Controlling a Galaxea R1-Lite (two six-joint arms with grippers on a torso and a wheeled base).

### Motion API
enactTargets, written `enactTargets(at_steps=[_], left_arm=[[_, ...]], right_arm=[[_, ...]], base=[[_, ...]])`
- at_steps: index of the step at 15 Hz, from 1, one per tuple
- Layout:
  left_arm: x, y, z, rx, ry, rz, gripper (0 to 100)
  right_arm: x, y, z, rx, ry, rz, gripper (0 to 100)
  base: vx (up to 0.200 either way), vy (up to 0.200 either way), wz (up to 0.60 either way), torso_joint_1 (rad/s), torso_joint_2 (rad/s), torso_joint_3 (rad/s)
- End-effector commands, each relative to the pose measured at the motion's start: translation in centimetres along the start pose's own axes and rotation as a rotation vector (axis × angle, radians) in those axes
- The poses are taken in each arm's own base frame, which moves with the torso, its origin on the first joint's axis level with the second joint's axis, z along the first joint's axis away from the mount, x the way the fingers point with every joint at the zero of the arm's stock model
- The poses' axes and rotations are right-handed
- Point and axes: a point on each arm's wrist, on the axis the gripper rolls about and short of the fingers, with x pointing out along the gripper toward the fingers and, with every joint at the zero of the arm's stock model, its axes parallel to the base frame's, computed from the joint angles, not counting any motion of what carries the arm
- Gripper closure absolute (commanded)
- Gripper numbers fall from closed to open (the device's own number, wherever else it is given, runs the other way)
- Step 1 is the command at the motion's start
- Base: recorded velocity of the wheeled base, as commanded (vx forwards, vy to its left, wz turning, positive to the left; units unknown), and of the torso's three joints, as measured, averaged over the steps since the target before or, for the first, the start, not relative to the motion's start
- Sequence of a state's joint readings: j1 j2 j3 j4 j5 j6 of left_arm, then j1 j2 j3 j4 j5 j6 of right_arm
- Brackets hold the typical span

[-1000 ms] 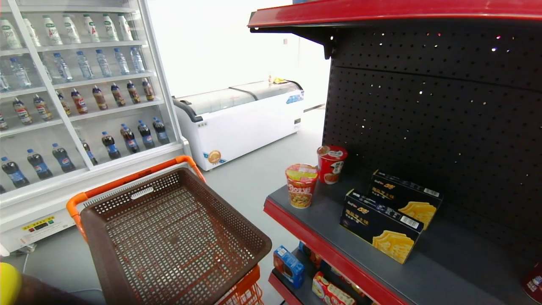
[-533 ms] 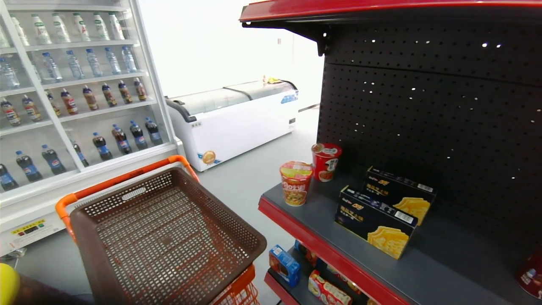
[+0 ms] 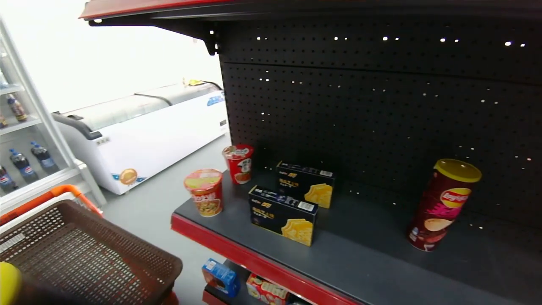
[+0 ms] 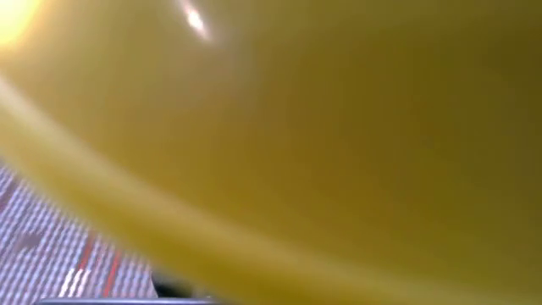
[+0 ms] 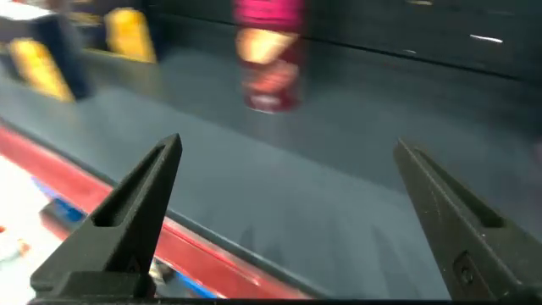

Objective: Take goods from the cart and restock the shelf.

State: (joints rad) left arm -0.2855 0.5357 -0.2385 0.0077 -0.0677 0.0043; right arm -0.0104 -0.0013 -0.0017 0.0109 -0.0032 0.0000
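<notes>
Standing on the shelf (image 3: 360,254), the yellow-lidded chips can (image 3: 442,203) shows a round red-and-yellow logo; the right gripper (image 5: 288,144) hangs over the shelf, spread wide, empty.

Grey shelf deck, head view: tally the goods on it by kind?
Noodle cups: 2
Dark boxes: 2
Chip can: 1
Total: 5
</notes>
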Motion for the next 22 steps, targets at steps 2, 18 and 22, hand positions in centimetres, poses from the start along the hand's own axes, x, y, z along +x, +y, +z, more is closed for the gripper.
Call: enactTargets(at_steps=[2,18,22], left_arm=[[0.1,0.0,-0.1,0.000,0.008,0.000,100],[1.0,0.2,2.1,-0.008,0.025,0.032,100],[2.1,0.2,4.8,0.050,0.022,0.002,100]], right_arm=[[0.0,0.0,0.0,0.000,0.001,0.000,0],[0.0,0.0,0.0,0.000,0.001,-0.002,0],[0.0,0.0,0.0,0.000,0.001,-0.002,0]], base=[[0.000,0.000,-0.60,0.002,0.00,0.002],[0.000,0.000,-0.07,0.000,0.00,0.000],[0.000,0.000,0.00,0.000,0.00,0.000]])
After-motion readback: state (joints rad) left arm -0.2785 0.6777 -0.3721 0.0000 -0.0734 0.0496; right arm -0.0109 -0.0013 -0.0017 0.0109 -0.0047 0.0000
